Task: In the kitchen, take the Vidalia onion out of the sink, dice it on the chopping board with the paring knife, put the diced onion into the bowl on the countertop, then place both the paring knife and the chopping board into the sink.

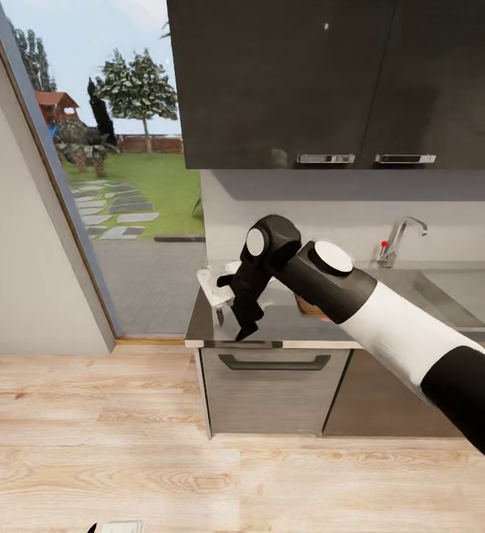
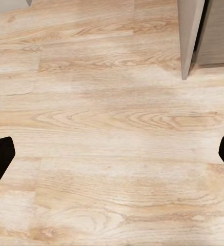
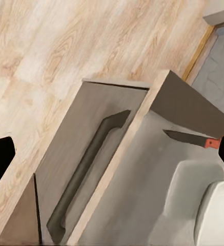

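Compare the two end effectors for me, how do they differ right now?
The right end effector is raised over the countertop near its end, while the left end effector hangs over bare wooden floor. From its wrist camera the right one looks down on the paring knife and the bowl; the left one has no task item below. Both are open and empty, fingers spread wide.

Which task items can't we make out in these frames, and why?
- Chopping board: head view, only a brown sliver past the right arm.
- Bowl: head view, partly behind the right pincer.
- Paring knife: right wrist view, handle end behind a pincer finger.
- Sink: head view, cut by the frame edge; onion not discernible.
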